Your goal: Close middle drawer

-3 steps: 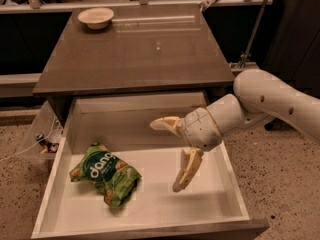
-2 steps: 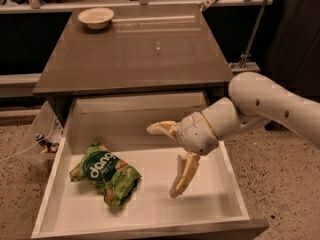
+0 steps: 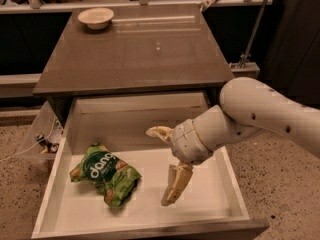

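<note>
Tool (image 3: 157, 166) hangs inside the open middle drawer (image 3: 141, 120), right of its centre, with its two fingers spread wide apart and nothing between them. One finger (image 3: 175, 186) points down toward the drawer floor near the front panel, and the other points left at about the height of the drawer's back wall. The white arm (image 3: 265, 109) reaches in from the right, over the drawer's right wall.

The drawer is pulled far out from under the near edge of the surface (image 3: 150, 54), its off-white floor and walls fully exposed. A green snack bag (image 3: 106, 174) lies crumpled on the floor in the left half, well apart from the tool.

Above and behind, the surface is glossy and grey-brown. A pale bowl (image 3: 95, 17) sits upright near its far left corner. Some cables (image 3: 45, 141) lie on the speckled floor beside the cabinet's left side.
</note>
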Available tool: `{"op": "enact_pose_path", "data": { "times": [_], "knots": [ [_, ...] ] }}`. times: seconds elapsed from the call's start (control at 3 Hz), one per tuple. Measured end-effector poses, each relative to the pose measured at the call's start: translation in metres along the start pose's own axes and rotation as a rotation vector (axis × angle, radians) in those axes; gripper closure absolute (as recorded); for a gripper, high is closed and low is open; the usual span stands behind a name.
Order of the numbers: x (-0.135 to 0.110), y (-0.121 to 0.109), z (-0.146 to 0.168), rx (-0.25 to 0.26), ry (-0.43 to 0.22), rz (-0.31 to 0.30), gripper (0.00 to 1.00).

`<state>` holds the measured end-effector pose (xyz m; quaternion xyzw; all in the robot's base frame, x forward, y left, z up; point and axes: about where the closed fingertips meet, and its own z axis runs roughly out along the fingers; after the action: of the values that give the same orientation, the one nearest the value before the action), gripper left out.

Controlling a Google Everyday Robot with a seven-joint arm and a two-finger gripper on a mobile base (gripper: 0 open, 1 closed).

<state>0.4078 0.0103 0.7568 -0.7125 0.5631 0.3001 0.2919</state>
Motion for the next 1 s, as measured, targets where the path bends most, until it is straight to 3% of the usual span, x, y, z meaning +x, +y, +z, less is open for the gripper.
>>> {"op": "enact_pose_path", "data": {
  "times": [1.0],
  "knots": [
    [0.0079, -0.0110, -0.0013, 0.052, 0.020, 0.017, 0.00]
  ]
}}
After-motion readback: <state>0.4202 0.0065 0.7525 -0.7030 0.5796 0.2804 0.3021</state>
